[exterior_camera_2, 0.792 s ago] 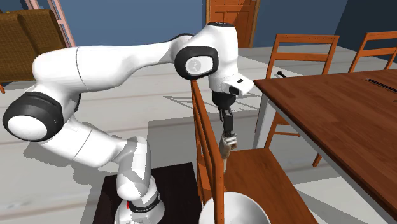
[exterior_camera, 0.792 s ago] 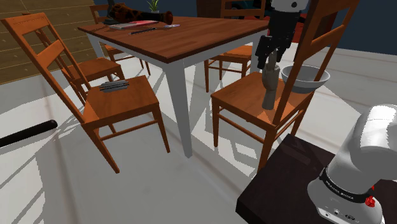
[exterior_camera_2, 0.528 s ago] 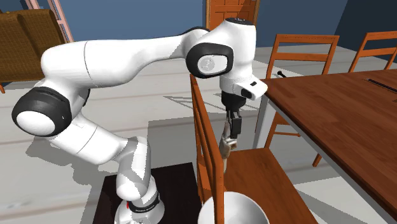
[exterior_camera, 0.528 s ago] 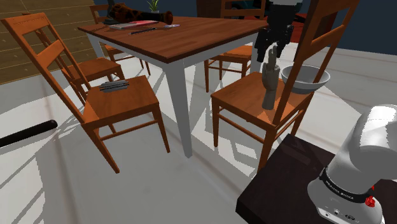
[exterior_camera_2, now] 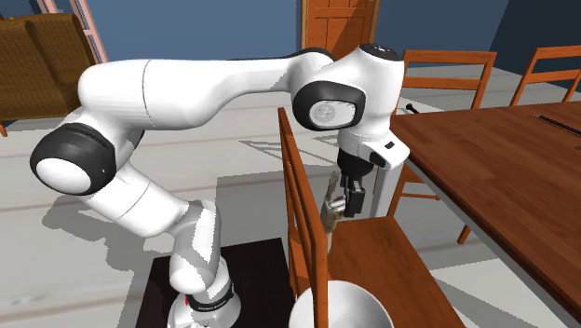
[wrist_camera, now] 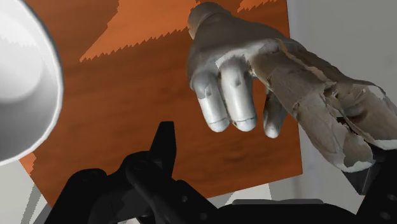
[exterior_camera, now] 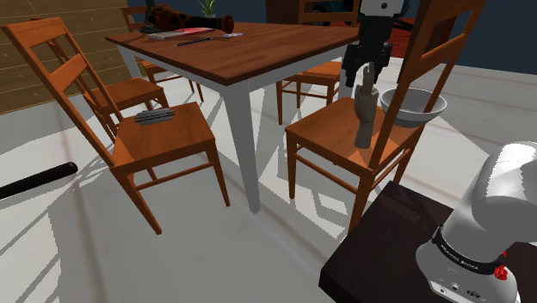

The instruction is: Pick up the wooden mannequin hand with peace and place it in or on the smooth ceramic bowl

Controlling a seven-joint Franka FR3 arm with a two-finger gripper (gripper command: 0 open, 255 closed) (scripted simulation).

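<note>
Arm (exterior_camera_2: 186,88) rises from the stand (exterior_camera_2: 251,280) at the lower left of the second exterior view. It bends at a dark joint and sweeps across to the upper middle, where the wrist turns straight down. Gripper (exterior_camera: 364,71) hangs right of centre near the top of the shoulder view, pointing down over the mannequin hand (exterior_camera: 366,112). Its two black fingers (wrist_camera: 163,149) stand apart, released, gripping nothing. In the wrist view one finger is clear of the mannequin hand. The other sits close by its flaking edge, and I cannot tell if they touch. The mannequin hand stands upright on a chair (exterior_camera: 331,138) seat, long axis vertical, wrist base down, fingertips up at the gripper. Its surface looks grey and tan. The bowl (exterior_camera: 414,105), pale grey, sits on the same seat just to its right in the shoulder view. A table (exterior_camera: 249,52) spreads across the upper middle there.
</note>
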